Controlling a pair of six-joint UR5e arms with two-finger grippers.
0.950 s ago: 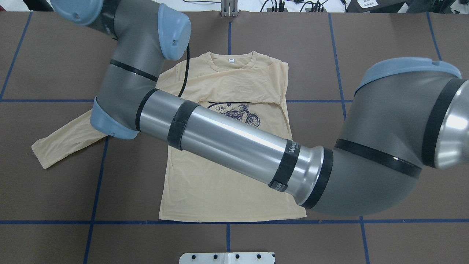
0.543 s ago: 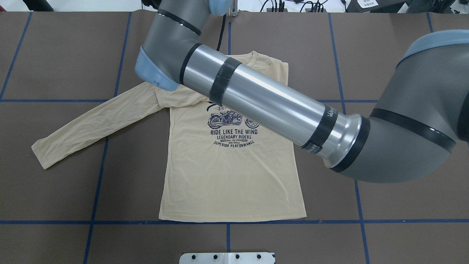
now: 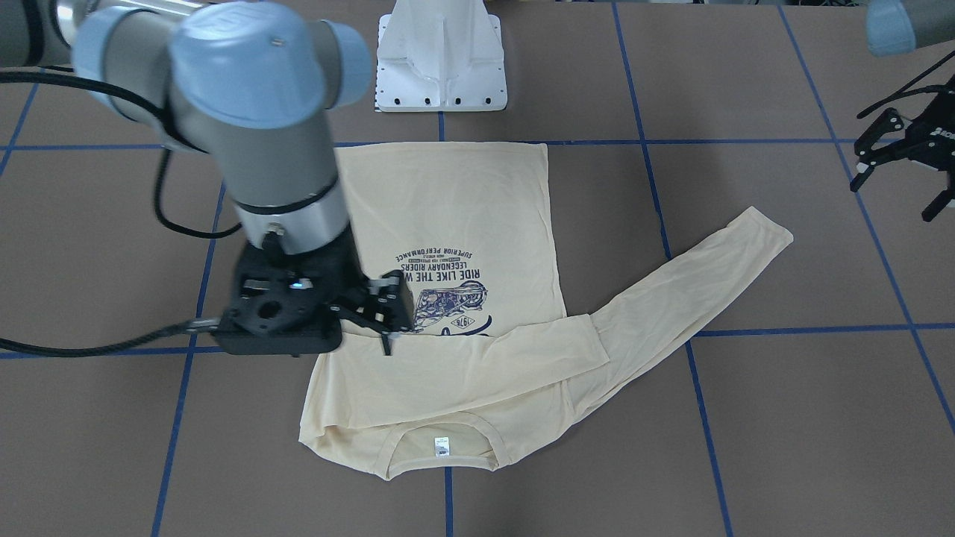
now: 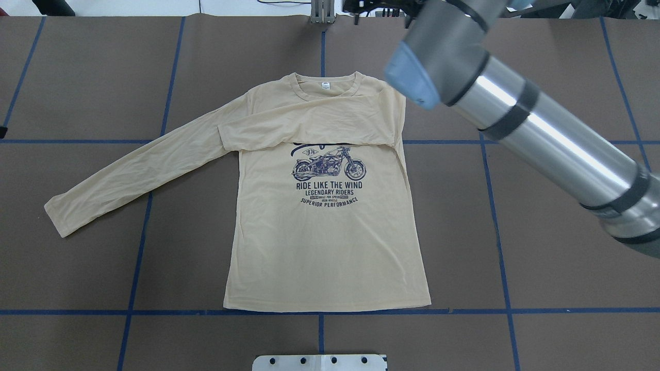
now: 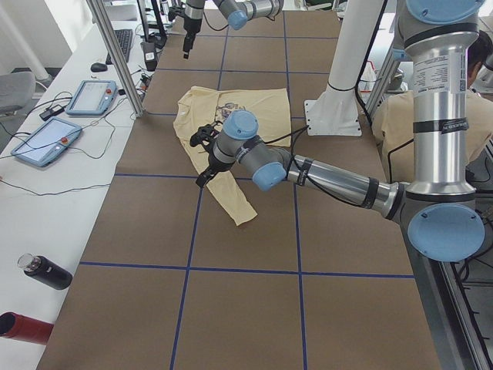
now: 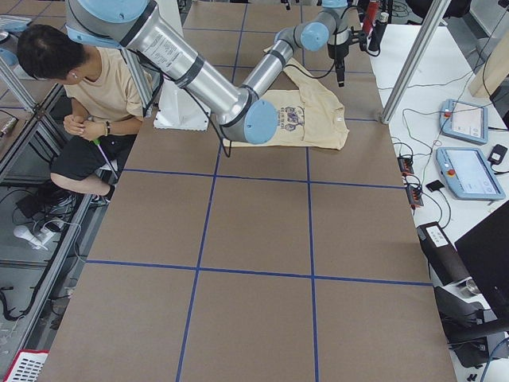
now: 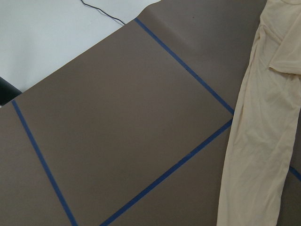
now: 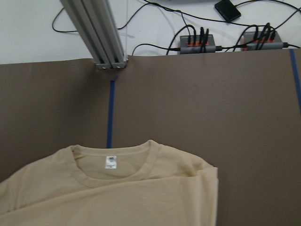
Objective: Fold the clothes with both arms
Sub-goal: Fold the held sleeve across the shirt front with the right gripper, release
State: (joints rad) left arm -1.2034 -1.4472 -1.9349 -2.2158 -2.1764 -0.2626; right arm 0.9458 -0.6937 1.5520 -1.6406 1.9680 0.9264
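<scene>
The cream-yellow long-sleeved shirt (image 4: 330, 247) lies flat, print up, with its neck label (image 4: 325, 85) at the far side. One sleeve (image 4: 309, 126) is folded across the chest above the motorcycle print. The other sleeve (image 4: 129, 175) stretches out to the robot's left. My right arm (image 4: 541, 129) reaches in from the right. Its gripper (image 3: 392, 328) hangs above the shirt, open and empty. My left gripper (image 3: 903, 164) is open and empty, off the cloth beyond the stretched sleeve's cuff (image 3: 768, 231). The left wrist view shows that sleeve (image 7: 258, 155); the right wrist view shows the collar (image 8: 113, 162).
The brown table is marked with blue tape lines (image 4: 319, 312). The white pedestal base (image 3: 440, 60) stands at the robot's side. An aluminium post (image 8: 101, 37) and power strips (image 8: 221, 44) are at the far edge. A seated person (image 6: 79, 87) and control tablets (image 5: 46, 142) are off-table.
My right arm has swung from over the shirt's left shoulder to the far right, uncovering the whole print. The shirt and its folded sleeve have not moved.
</scene>
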